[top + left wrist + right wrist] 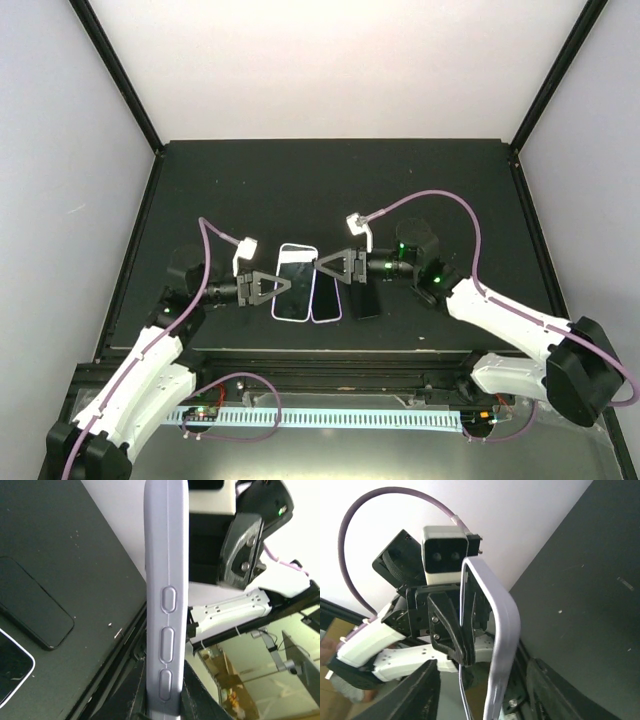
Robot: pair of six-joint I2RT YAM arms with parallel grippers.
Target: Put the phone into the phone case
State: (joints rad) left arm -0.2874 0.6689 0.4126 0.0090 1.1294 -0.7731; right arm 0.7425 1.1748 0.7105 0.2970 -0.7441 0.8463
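Note:
The lilac phone case hangs above the table between the two arms. In the left wrist view the phone case is seen edge-on, side buttons facing the camera. My left gripper is shut on its near end, also seen from above. My right gripper meets the case from the other side. In the right wrist view the case rim runs between my right gripper's spread fingers, touching neither. A black phone lies flat on the table, also visible in the left wrist view.
A second dark slab with a pale rim lies flat between the held case and the black phone, its corner showing in the left wrist view. The black table is walled by white panels. A cable track runs along the near edge.

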